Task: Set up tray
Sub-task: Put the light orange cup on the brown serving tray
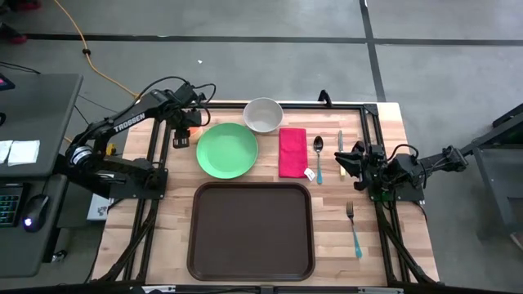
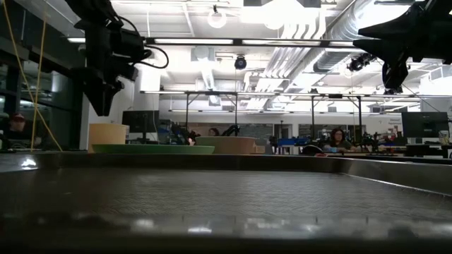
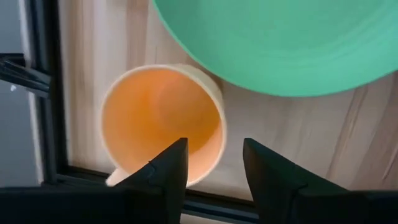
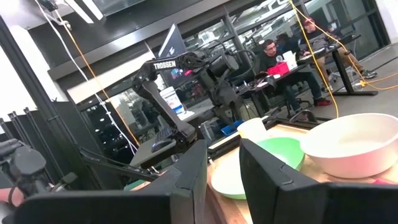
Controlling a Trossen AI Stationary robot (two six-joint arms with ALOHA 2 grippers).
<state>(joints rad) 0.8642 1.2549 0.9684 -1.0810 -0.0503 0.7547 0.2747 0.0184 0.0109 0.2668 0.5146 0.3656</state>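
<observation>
I see the tray [image 1: 251, 231] lying flat at the table's [image 1: 163, 237] near middle, well apart from both grippers. My left gripper [image 3: 213, 163] hangs at the far left corner above an orange cup [image 3: 158, 118], fingers parted and holding nothing, beside the green plate [image 1: 227, 150]. My right gripper [image 1: 345, 162] waits near the spoon [image 1: 318, 153], fingers slightly apart, empty. People sit at desks behind.
</observation>
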